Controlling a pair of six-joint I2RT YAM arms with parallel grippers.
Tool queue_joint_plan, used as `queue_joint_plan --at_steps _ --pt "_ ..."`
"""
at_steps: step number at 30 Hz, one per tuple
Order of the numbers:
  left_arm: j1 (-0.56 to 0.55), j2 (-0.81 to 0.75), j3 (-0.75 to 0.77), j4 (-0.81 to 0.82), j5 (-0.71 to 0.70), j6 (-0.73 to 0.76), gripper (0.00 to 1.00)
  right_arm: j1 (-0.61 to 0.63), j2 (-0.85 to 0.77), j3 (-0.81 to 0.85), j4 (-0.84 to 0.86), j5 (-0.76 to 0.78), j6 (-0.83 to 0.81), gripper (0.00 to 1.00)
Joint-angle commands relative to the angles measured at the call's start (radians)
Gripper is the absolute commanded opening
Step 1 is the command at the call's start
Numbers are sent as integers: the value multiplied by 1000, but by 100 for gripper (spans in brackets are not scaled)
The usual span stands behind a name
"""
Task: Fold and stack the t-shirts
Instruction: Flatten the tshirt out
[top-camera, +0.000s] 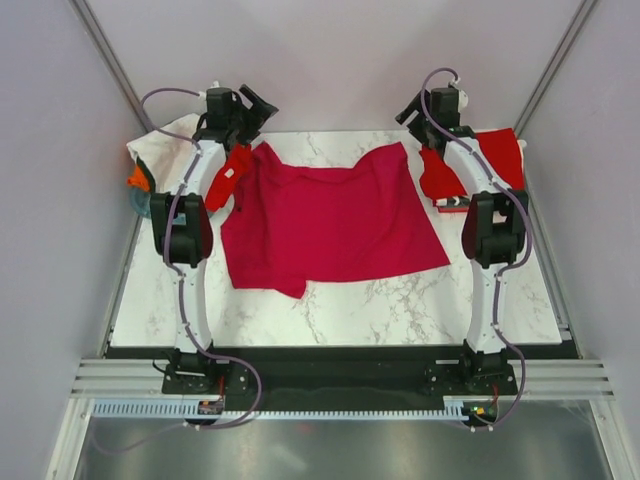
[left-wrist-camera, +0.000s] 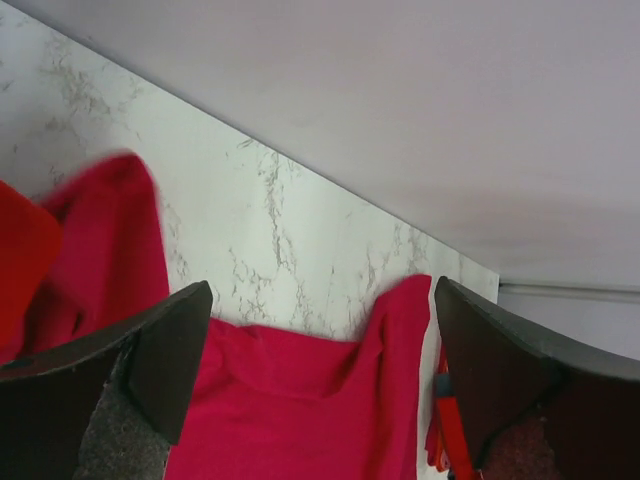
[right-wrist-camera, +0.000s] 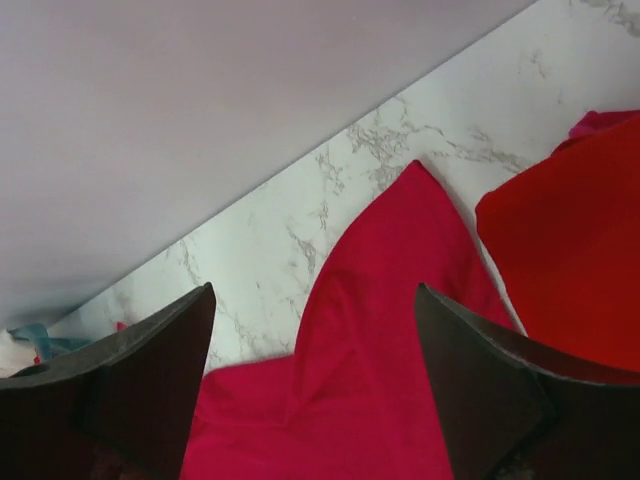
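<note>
A crimson-magenta t-shirt (top-camera: 330, 220) lies spread flat in the middle of the marble table, its near left corner folded under. My left gripper (top-camera: 256, 106) hovers open and empty above the shirt's far left corner; the left wrist view shows the shirt (left-wrist-camera: 300, 400) between its wide-apart fingers (left-wrist-camera: 150, 350). My right gripper (top-camera: 411, 112) hovers open and empty above the far right corner (right-wrist-camera: 390, 330). A bright red t-shirt (top-camera: 500, 155) lies at the far right and shows in the right wrist view (right-wrist-camera: 570, 240). White (top-camera: 160, 140), orange (top-camera: 137, 178) and red (top-camera: 232, 172) shirts are piled at the far left.
A teal basket (top-camera: 135, 205) peeks out under the left pile at the table's left edge. Grey walls close in the table (top-camera: 400, 300) at the back and sides. Both arms stretch along the shirt's left and right sides.
</note>
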Motion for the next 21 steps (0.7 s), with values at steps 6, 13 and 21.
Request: queue_joint_plan --at_steps 6,13,21 --pt "-7 -381 -292 -90 -66 146 100 3 -312 -434 95 5 -55 76" --pt "-10 -740 -768 -92 -109 154 100 13 -661 -886 169 31 -49 54" --pt "-11 -1073 -1148 -101 -132 110 100 69 -864 -1181 137 91 -40 45"
